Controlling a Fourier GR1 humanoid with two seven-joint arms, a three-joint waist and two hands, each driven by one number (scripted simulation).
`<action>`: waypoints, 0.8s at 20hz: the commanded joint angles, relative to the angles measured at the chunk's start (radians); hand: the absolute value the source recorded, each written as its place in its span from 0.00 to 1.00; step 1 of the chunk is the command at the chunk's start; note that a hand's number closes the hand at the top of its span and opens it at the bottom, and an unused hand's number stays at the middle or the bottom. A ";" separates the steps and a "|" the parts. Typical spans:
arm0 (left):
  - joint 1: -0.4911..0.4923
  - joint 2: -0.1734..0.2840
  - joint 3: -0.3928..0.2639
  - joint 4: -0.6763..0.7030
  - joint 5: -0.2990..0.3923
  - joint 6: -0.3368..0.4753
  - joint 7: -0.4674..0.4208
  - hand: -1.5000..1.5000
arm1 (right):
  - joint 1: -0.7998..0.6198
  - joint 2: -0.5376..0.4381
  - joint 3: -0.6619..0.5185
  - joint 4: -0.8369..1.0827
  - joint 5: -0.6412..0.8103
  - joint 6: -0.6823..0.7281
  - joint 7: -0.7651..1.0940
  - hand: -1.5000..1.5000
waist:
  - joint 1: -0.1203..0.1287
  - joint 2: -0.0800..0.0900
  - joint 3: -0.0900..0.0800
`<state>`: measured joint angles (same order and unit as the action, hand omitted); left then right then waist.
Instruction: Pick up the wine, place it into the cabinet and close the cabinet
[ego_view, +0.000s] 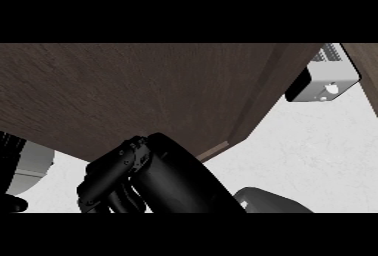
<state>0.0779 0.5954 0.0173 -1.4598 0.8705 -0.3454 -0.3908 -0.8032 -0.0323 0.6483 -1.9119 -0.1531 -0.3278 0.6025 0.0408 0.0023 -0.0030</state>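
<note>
Where the black hand (122, 177) rises from the lower edge of the head view, its fingers (100, 187) are curled round a dark cylindrical wine bottle (181, 180), which stands tilted, its upper end leaning toward the view's upper left. The bottle's top lies just below the lower edge of the large brown wood-grain cabinet panel (140, 95); contact between them cannot be determined. The right arm carries this hand. A rounded grey forearm section (269, 200) shows at the bottom edge, right of the bottle. The cabinet panel fills the upper left and centre of the view. The white counter (317, 150) extends to the right. A white box-shaped appliance with a black side (325, 80) sits at the upper right. A pale grey rounded object (33, 167) shows at the left edge.
</note>
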 joint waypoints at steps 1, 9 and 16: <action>0.006 0.033 0.055 0.046 0.032 -0.070 0.005 0.00 | -0.201 0.031 -0.090 0.207 -0.103 -0.050 -0.016 1.00 | -0.005 0.001 0.001; 0.023 -0.045 0.059 0.032 -0.047 -0.042 -0.012 0.00 | -0.219 0.032 -0.109 0.413 -0.226 -0.072 -0.198 1.00 | -0.020 -0.001 0.002; -0.003 -0.025 0.100 0.012 -0.020 -0.051 0.061 0.00 | -0.100 0.030 -0.225 0.561 -0.198 0.087 -0.320 1.00 | -0.029 -0.001 0.003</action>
<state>0.0702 0.5726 0.1009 -1.4042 0.8366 -0.4155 -0.3690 -0.9594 0.0001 0.4540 -1.4377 -0.3738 -0.2931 0.3538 0.0146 -0.0016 -0.0003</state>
